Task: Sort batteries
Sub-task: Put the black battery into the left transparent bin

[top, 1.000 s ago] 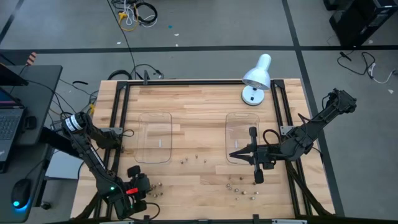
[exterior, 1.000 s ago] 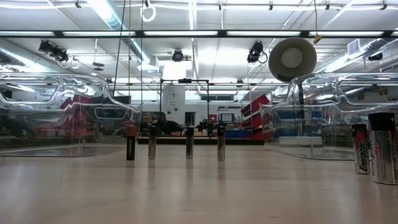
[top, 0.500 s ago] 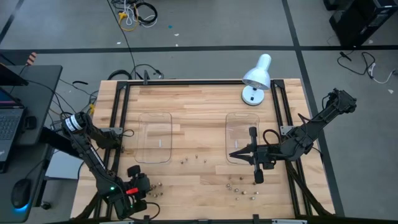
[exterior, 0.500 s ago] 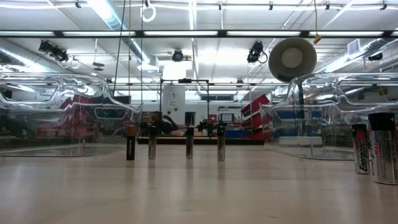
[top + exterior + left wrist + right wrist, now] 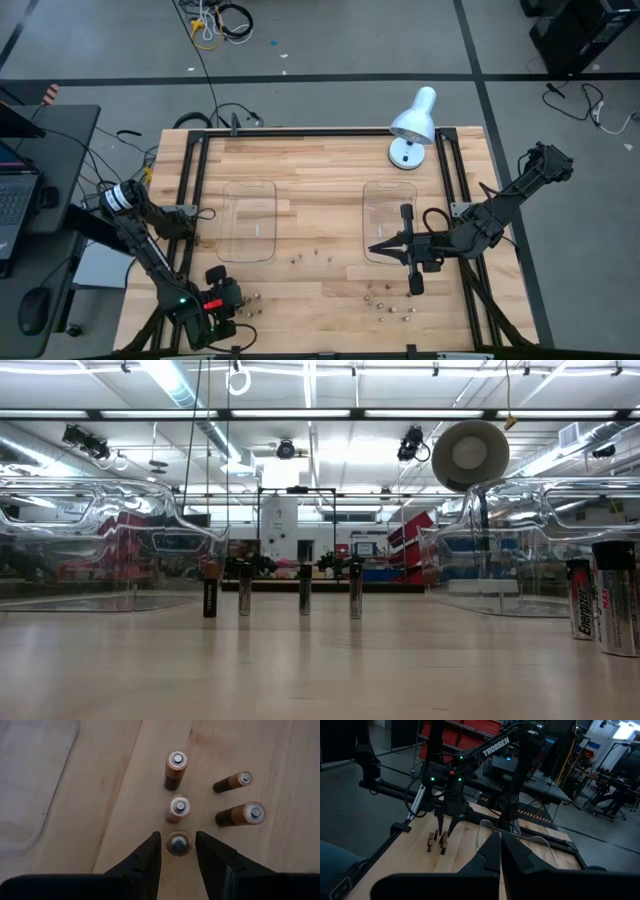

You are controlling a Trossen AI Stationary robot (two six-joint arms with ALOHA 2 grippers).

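Straddling one upright battery (image 5: 178, 843) at lower centre, the left end effector (image 5: 178, 851) is half-open, aligned to pinch it. The right end effector (image 5: 500, 851), closed and empty, waits above the tabletop (image 5: 320, 170) at frame right.

"Energizer MAX" on battery (image 5: 581, 600), "TROSSEN" on left arm (image 5: 495, 747)

Batteries (image 5: 390, 305): small copper-and-black or silver-and-black cylinders standing upright on the wood in three loose groups — five near the front-left corner (image 5: 178, 843), four in a row between the trays (image 5: 304, 589), more at front right (image 5: 612, 597).
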